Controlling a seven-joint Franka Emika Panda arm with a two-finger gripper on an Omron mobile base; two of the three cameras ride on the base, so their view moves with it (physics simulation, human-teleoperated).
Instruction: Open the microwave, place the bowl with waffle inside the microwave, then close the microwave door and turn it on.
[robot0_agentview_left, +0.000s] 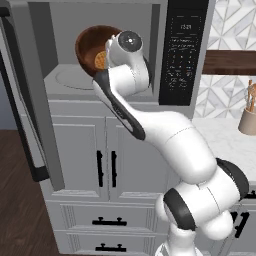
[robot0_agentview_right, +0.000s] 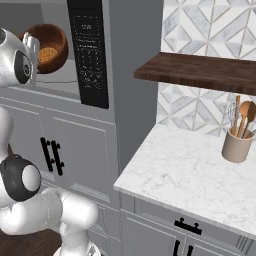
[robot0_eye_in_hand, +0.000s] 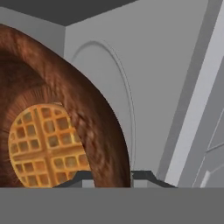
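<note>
Jaws on tilted bowl with waffle (robot0_eye_in_hand: 65, 131) inside microwave (robot0_agentview_left: 190, 50)

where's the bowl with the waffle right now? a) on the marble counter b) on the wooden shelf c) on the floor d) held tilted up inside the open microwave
d: the bowl is tipped on its side above the turntable inside the microwave, with the gripper closed on its rim.

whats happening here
The robot arm is putting the bowl with waffle into the open microwave. The gripper is pinched on the bowl's rim, holding it tilted inside the cavity above the turntable. The microwave door is swung open to the left.
</note>
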